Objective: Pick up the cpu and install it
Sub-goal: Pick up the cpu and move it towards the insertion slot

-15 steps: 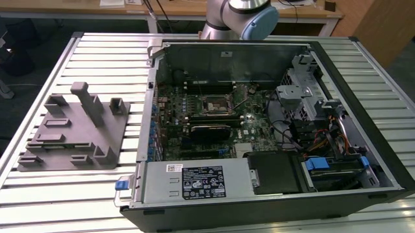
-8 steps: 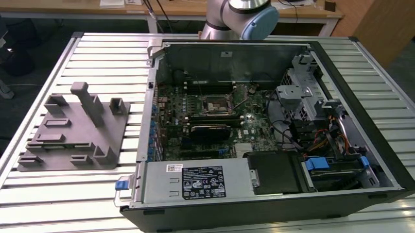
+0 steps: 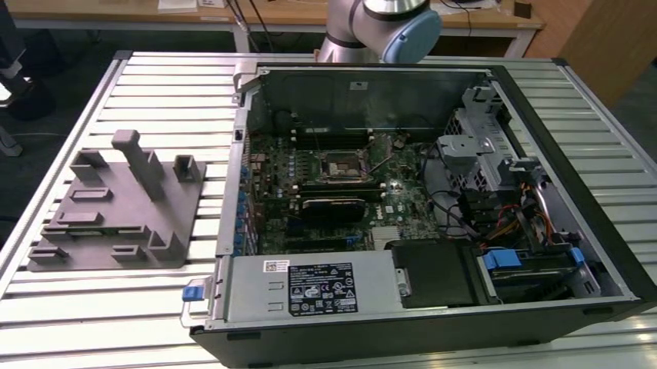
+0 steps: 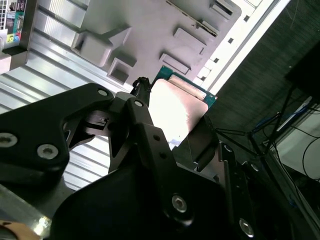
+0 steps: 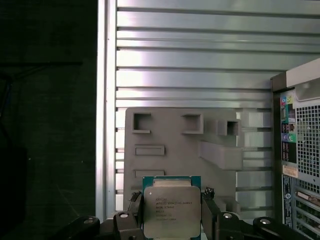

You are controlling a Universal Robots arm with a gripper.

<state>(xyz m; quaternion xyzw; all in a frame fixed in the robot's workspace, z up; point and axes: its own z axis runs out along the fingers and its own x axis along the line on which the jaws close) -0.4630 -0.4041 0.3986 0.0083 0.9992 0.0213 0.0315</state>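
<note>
A: Starting from the exterior view's left, what do you see?

B: A grey block (image 3: 113,207) with slots and posts lies on the ribbed worktop (image 3: 103,307). Beside it, toward the exterior view's right, stands the open computer case (image 3: 575,115). On its motherboard (image 3: 395,196) the square socket (image 3: 342,165) looks empty. The arm (image 3: 380,23) rises behind the case.

A: And where is the cpu?

B: In the first wrist view the cpu (image 5: 171,210) sits in the gripper (image 5: 171,200), metal top toward the camera. The two fingers press on its opposite edges, so the gripper is closed on the chip. Beyond it I see the grey block and the worktop, with the case's edge to one side. So the chip hangs off the block, outside the case.

A: Which step is this, in your opinion?

B: I think the picking is done and the installing is not yet begun.

A: What does the installing ask for?

B: I judge the chip must arrive flat over the socket, with its corners matched, and go down gently.
</note>
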